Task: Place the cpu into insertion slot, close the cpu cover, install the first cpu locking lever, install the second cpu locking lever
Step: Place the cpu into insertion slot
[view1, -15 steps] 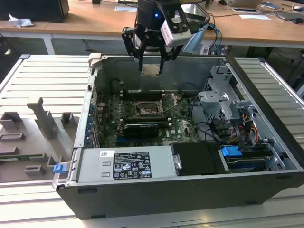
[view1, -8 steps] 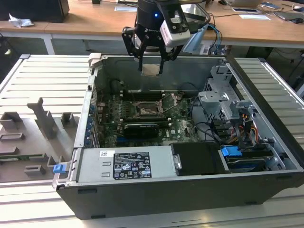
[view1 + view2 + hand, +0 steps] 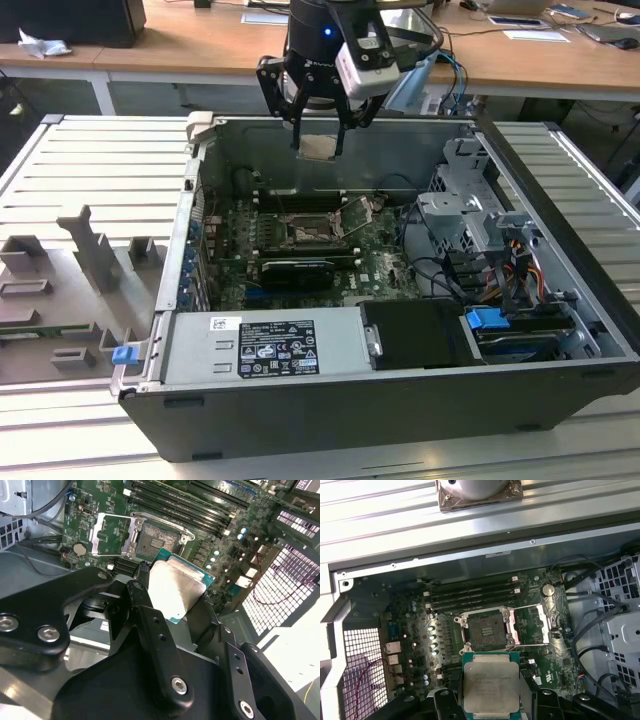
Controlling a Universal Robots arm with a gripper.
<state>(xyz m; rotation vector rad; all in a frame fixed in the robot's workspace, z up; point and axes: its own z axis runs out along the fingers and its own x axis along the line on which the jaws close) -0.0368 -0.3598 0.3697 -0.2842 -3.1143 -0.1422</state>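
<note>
The cpu point(image 3: 319, 148) hangs in the air over the open computer case, and my gripper point(image 3: 320, 140) is shut on its edges. In both wrist views its grey metal top point(image 3: 490, 682) point(image 3: 175, 587) shows between the black fingers point(image 3: 142, 597). Below it on the motherboard lies the insertion slot point(image 3: 485, 630) point(image 3: 305, 228) point(image 3: 156, 542), bare and uncovered. The cpu cover point(image 3: 532, 625) point(image 3: 357, 215) point(image 3: 115, 532) is swung open beside the slot. The cpu is well above the board and touches nothing there.
Memory slots point(image 3: 470, 597) run along the far side of the slot. A dark card point(image 3: 295, 272) and the power supply point(image 3: 260, 345) lie nearer the case front. A drive cage point(image 3: 470, 210) with cables stands at the exterior view's right. Grey fixture blocks point(image 3: 60, 290) sit outside the case.
</note>
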